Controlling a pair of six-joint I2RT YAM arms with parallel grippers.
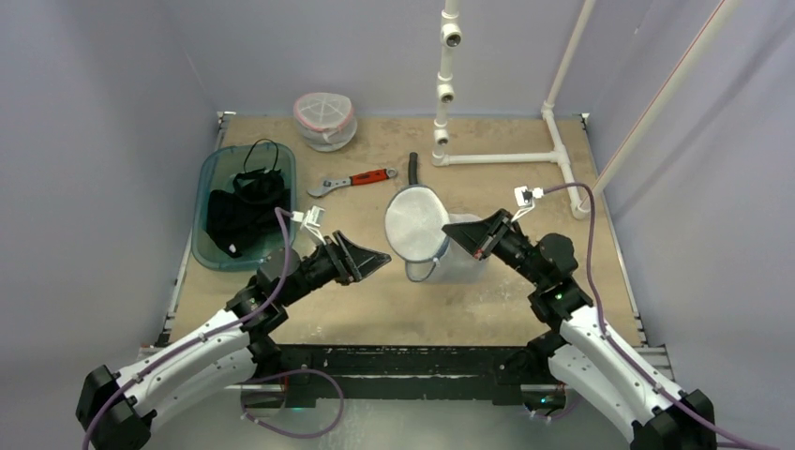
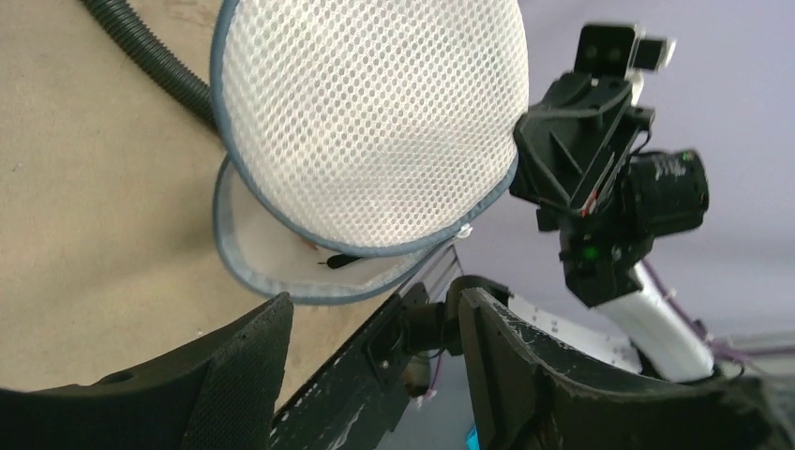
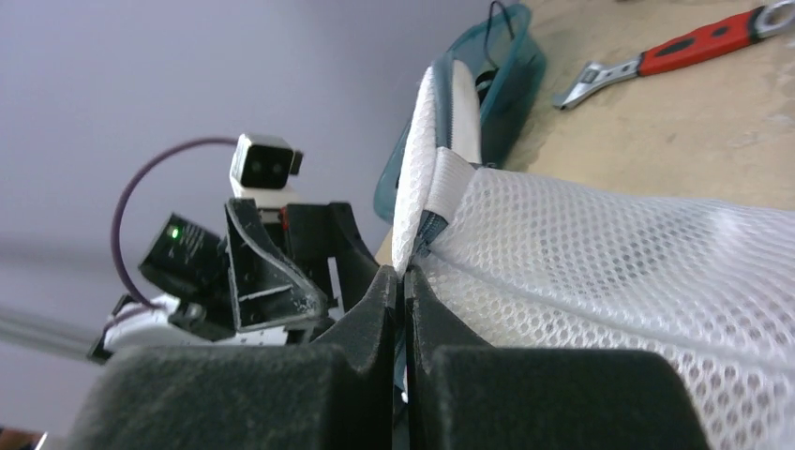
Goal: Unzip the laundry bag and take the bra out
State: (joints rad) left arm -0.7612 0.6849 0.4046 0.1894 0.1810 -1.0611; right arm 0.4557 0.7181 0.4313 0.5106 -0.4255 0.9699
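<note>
Left gripper: your arm reaches in the air toward the laundry bag, jaws spread, empty.
Right gripper: jaws pinching the bag's rim.

What lies inside the laundry bag is screened by its white mesh and cannot be told. In the right wrist view the bag is cut off by the right edge, the wrench is clipped at the top right corner, and the teal bin is largely hidden behind the bag's raised flap. The dark heap in the bin, far left, cannot be identified.
</note>
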